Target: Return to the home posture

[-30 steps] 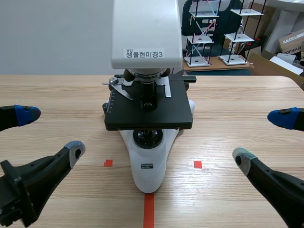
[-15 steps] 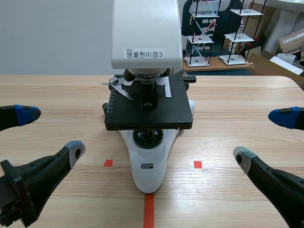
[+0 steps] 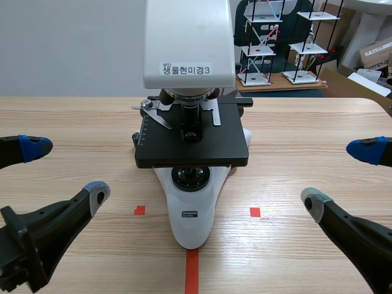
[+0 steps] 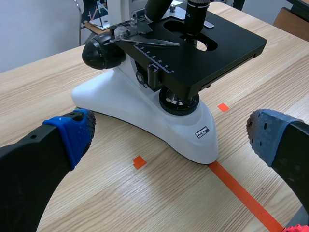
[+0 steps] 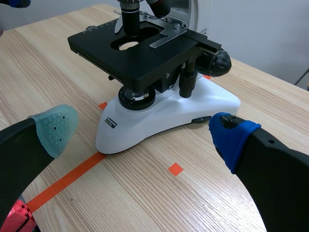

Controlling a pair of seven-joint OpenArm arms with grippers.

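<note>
A white microscope (image 3: 191, 92) with a black stage (image 3: 193, 138) stands at the middle of the wooden table; its base (image 4: 159, 128) lies ahead of the left gripper and its base (image 5: 159, 121) ahead of the right one. My left gripper (image 3: 64, 171) hovers low at the left, open, nothing between its fingers (image 4: 67, 137). My right gripper (image 3: 340, 177) hovers low at the right, open and empty too, its fingers (image 5: 231, 140) wide apart. Neither touches the microscope.
Orange-red tape marks (image 3: 192, 269) lie on the table in front of the microscope. Behind the table stand small rod-and-plate models (image 3: 266, 43) and a cardboard box (image 3: 376, 55). Bare wood (image 3: 306, 128) lies either side of the microscope.
</note>
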